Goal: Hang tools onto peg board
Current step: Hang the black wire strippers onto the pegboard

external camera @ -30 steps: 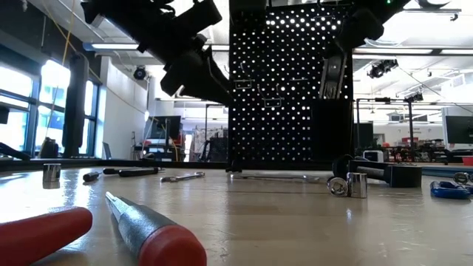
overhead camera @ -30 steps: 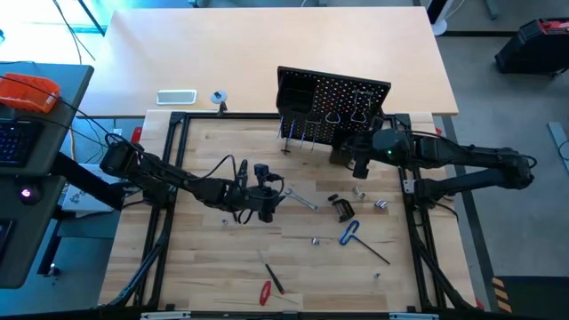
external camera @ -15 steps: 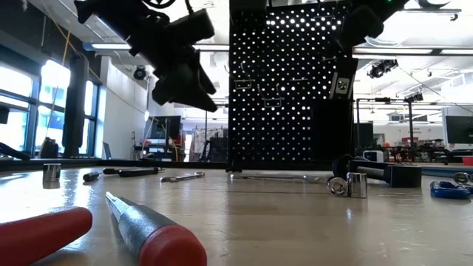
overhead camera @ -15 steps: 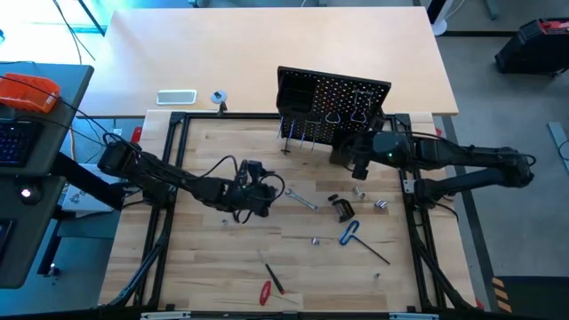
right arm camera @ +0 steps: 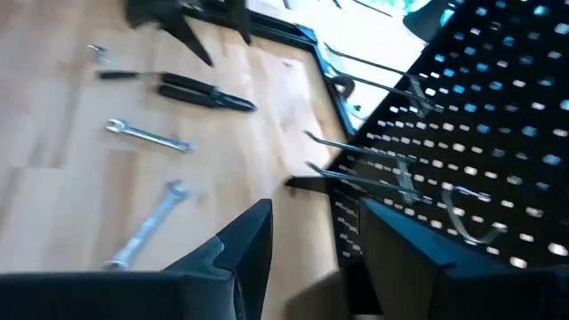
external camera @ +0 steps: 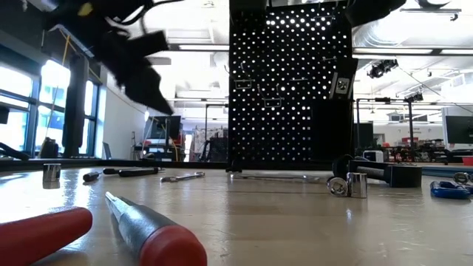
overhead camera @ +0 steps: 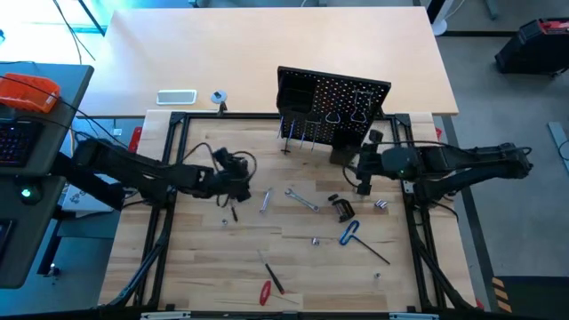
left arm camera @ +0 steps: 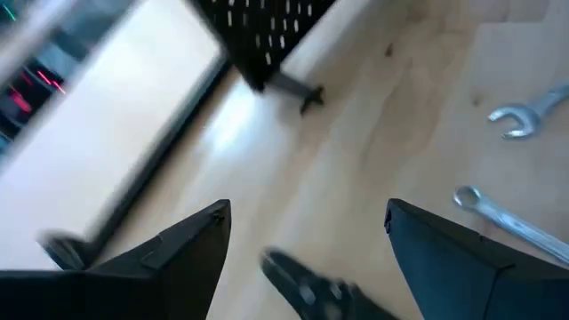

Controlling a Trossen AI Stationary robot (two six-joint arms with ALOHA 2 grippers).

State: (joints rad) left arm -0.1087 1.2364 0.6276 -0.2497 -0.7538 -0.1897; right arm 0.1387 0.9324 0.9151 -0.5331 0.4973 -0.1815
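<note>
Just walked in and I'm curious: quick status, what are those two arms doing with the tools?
Left gripper open, empty, above pliers. Right gripper open, empty, by peg board. Wrenches loose on table. Nothing blocking.

The left gripper (overhead camera: 242,188) now sits farther left of the peg board (overhead camera: 333,111) than a second ago, its fingers (left arm camera: 169,258) spread and empty. A wrench (overhead camera: 265,201) it had hovered over now lies bare on the counter (overhead camera: 204,258) (beside a second wrench (overhead camera: 302,199)). The right gripper (overhead camera: 362,185) has drawn back from the peg board, fingers parted.
</note>
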